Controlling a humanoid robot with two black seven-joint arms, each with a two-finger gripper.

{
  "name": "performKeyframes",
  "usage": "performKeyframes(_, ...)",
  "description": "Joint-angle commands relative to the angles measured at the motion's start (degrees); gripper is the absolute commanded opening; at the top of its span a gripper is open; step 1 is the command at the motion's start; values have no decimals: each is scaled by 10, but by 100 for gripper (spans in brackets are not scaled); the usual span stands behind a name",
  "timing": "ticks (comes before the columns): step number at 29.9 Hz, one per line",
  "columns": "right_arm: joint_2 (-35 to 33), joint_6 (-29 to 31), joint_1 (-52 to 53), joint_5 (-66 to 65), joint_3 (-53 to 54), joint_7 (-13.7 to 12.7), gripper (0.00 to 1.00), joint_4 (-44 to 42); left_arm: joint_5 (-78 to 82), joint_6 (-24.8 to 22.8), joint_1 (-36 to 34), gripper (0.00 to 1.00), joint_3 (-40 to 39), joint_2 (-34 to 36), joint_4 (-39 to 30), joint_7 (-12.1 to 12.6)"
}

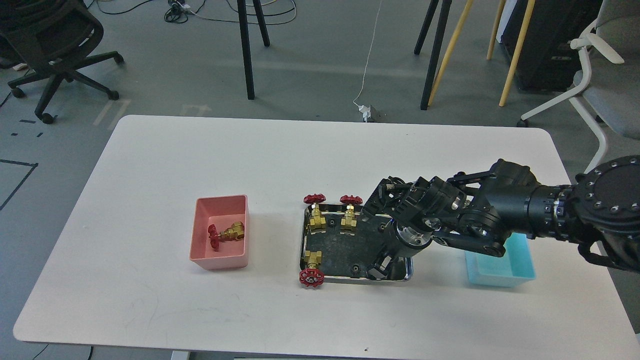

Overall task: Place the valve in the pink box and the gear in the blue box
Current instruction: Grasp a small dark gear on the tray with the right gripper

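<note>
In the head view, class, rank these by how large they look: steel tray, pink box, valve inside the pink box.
1. Steel tray
2. Pink box
3. Valve inside it, clearly smallest

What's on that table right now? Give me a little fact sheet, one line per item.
table: white, rounded corners
pink box: holds one valve lying on its side
steel tray: three more valves along its left and far edges, small black round spots on its dark floor
blue box: right of the tray, partly hidden by the arm
right gripper: reaching down into the tray's near right corner; fingers too dark to tell apart
left arm: not in view
</note>
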Motion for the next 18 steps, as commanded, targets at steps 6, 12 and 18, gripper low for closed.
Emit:
performKeyframes(6,-6,0,0,0,-2,0,62,3,0,-2,-6,98,1,-2,14,-4)
performKeyframes(12,-3,0,1,0,-1,0,52,4,0,-2,-9,98,1,-2,19,-4)
performKeyframes(18,-2,0,4,0,0,0,40,6,0,-3,-10,98,2,-2,24,-4)
